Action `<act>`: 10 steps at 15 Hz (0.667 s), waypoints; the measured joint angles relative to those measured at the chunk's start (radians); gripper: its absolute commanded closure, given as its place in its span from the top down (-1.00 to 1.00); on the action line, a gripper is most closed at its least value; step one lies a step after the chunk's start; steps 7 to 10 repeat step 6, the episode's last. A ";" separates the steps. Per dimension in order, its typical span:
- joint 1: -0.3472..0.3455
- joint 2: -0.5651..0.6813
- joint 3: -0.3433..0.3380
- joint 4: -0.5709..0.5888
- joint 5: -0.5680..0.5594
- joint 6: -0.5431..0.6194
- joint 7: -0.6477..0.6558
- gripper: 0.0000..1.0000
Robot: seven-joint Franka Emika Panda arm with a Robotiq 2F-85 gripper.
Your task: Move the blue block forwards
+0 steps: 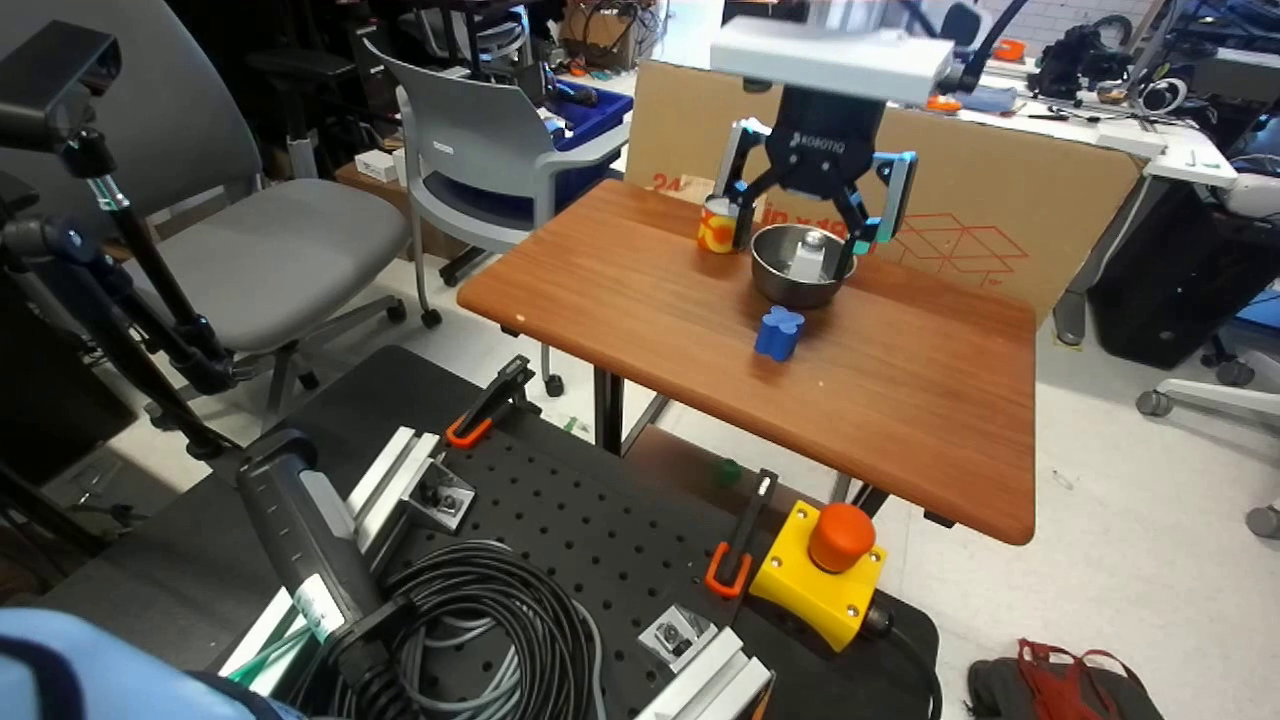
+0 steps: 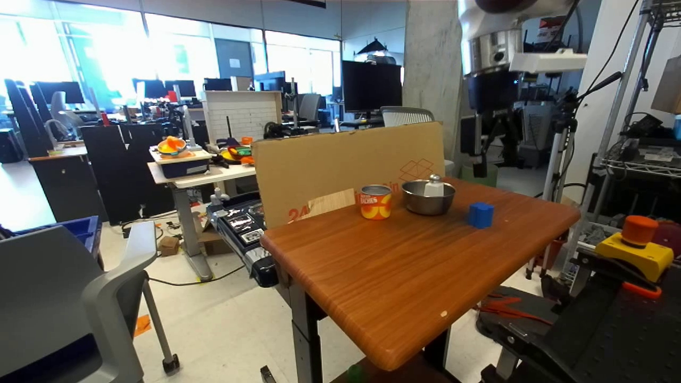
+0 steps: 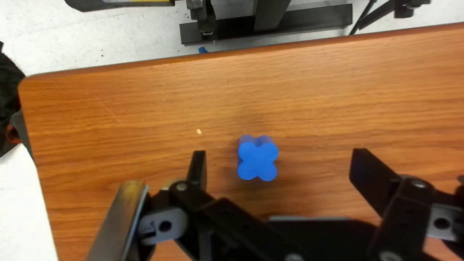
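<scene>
In an exterior view: gripper (image 1: 795, 240) hangs pointing down over the wooden table (image 1: 620, 290), released, jaws spread wide. Blue block (image 1: 778, 338) sits on the tabletop, 6 o'clock from the gripper (12 = top of view). Metal bowl (image 1: 790, 291) is near the block, 1 o'clock from it. Cardboard sheet (image 1: 960, 190) stands past the table, 12 o'clock side. Yellow box (image 1: 800, 585) with an orange button (image 1: 840, 537) is at 6 o'clock from the block, on a black pegboard bench (image 1: 560, 500).

In an exterior view: arm (image 2: 492, 50) reaches down at 12 o'clock from the block, visible gap between gripper and block. Gripper is near side-on here, spread not readable from this angle. Bowl is at 10 o'clock from the block, apart from it. Yellow-orange can (image 2: 376, 205) stands upright at 9 o'clock, just beside the bowl. White piece (image 2: 433, 189) with a silver top sits in the bowl. Grey chair (image 2: 37, 287) at 8 o'clock in the view.

Wrist view: block sits on the wood near mid-view, top face showing 4 rounded lobes. Fingers (image 3: 198, 168) at 9 and 3 o'clock flank it in the view, both clear of it, the 9 o'clock finger nearer. Pale speck (image 3: 198, 131) on the wood at 10 o'clock from the block. Long table edge runs across at 12 o'clock, with floor (image 3: 108, 43) and a black metal bar (image 3: 319, 18) past it.
</scene>
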 measured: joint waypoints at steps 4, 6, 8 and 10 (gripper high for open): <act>-0.004 -0.025 0.001 -0.009 0.001 -0.013 -0.001 1.00; -0.004 -0.001 0.002 -0.007 0.001 -0.010 -0.001 1.00; -0.004 -0.001 0.002 -0.007 0.001 -0.010 -0.001 1.00; -0.004 -0.001 0.002 -0.007 0.001 -0.010 -0.001 1.00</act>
